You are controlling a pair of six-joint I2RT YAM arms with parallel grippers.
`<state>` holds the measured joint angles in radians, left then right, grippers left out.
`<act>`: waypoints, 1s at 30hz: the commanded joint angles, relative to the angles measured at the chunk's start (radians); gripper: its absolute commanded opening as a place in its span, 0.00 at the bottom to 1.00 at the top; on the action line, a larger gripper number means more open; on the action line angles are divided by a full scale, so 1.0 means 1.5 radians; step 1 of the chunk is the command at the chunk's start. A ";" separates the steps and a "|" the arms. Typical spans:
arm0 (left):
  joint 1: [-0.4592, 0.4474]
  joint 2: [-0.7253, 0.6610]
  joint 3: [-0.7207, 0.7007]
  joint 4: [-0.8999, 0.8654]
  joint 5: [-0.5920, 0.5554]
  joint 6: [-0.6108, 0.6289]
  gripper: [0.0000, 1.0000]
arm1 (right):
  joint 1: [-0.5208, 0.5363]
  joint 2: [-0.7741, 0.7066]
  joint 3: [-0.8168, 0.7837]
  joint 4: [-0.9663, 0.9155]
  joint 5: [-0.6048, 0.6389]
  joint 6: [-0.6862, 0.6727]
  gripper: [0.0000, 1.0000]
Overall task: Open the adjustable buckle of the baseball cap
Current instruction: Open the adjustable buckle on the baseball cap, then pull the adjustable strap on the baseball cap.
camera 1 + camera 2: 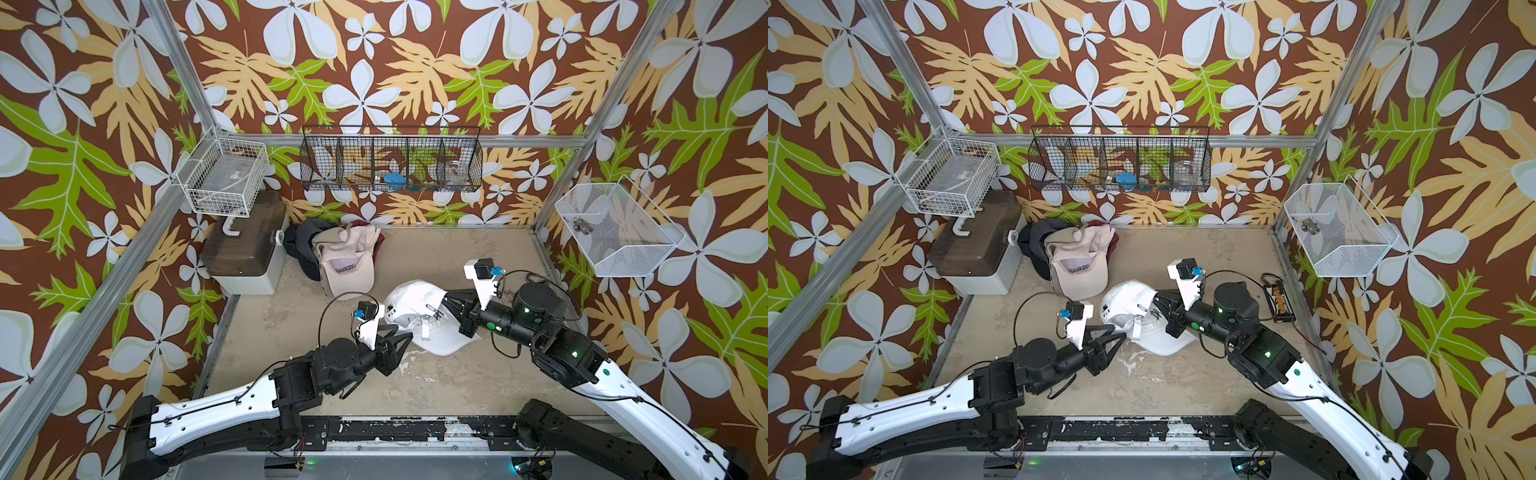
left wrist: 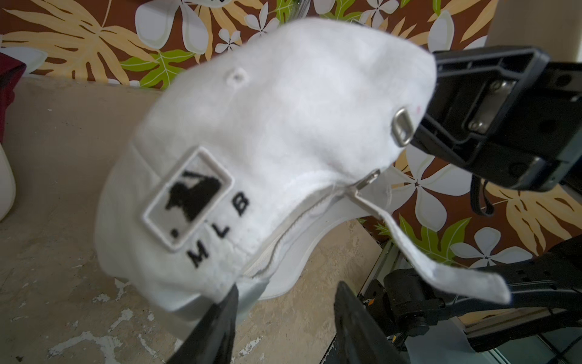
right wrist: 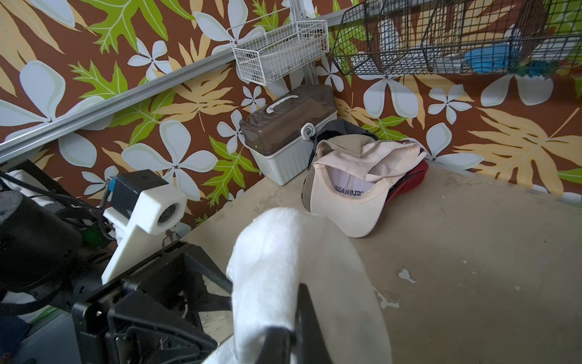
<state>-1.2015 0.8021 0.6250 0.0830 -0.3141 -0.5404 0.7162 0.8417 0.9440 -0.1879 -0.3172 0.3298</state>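
White fabric marks the baseball cap [image 1: 415, 297], which is held in the air above mid-table with its brim down toward the table [image 1: 436, 386] and its crown lifted. The right arm reaches in from the right, forearm low. The right gripper [image 1: 449, 304] is clenched on the cap's rear edge, just beside a metal ring [image 2: 401, 126].

The left arm stretches forward from the near left with its elbow bent, and the left gripper [image 1: 404, 334] is released. In the left wrist view its 2 fingers [image 2: 220, 315] stand apart with nothing between them. 1 finger is at the cap's lower edge below the MLB patch [image 2: 189, 198]; whether it touches, I cannot tell.

The strap [image 2: 425, 249] leaves a metal buckle [image 2: 367, 180] at the rear opening and hangs loose, its end free and apart from the ring.

Behind the cap, toward the back wall, lies a pile of caps [image 1: 347, 266] with a beige cap on top. A brown-lidded box [image 1: 245, 249] stands just beside the pile in the corner. 3 baskets hang on the walls: a white wire basket [image 1: 224, 174], a black wire basket [image 1: 390, 160] and a white mesh basket [image 1: 615, 232]. In a top view a small black object [image 1: 1280, 301] lies near the right wall. The cap's crown fills much of the left wrist view.
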 commanded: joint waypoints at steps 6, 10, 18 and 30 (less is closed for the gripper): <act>-0.007 0.010 0.026 0.032 -0.007 0.041 0.51 | 0.002 0.000 -0.008 0.033 -0.063 0.031 0.00; -0.007 0.029 0.034 0.031 -0.002 0.046 0.51 | 0.001 0.000 -0.011 0.039 -0.087 0.036 0.00; -0.007 0.046 0.039 0.040 0.007 0.052 0.46 | 0.002 -0.011 -0.016 0.056 -0.124 0.051 0.00; -0.008 0.041 0.039 0.056 0.012 0.054 0.38 | 0.001 -0.024 -0.027 0.086 -0.180 0.083 0.00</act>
<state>-1.2118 0.8692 0.6785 0.1318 -0.3012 -0.4675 0.7177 0.8089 0.9081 -0.1112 -0.5621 0.4389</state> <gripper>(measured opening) 0.389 0.052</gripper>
